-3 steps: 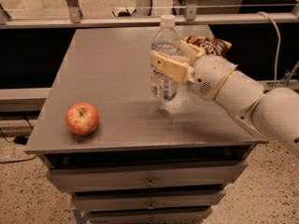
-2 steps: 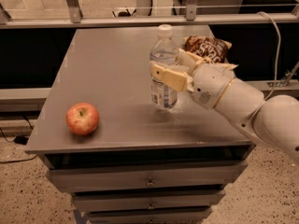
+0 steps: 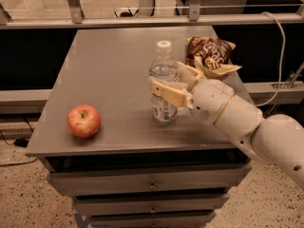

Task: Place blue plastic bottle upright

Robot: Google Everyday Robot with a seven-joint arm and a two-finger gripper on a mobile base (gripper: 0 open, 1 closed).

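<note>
The blue plastic bottle (image 3: 163, 70), clear with a white cap and a pale label, stands upright on the grey table (image 3: 109, 65), right of the middle. Its base seems to touch the tabletop. My gripper (image 3: 166, 80) comes in from the right and is shut on the bottle's middle. One finger (image 3: 167, 94) crosses the front of the bottle and the other finger (image 3: 190, 73) lies behind its right side. The label is partly hidden by the front finger.
A red apple (image 3: 83, 121) sits near the table's front left. A brown snack bag (image 3: 209, 53) lies just behind my gripper at the right. Drawers (image 3: 152, 184) are below the tabletop. A cable (image 3: 280, 51) hangs at the right.
My gripper has lowered the bottle, still upright, down and slightly toward the front of the table. The apple and snack bag have not moved.
</note>
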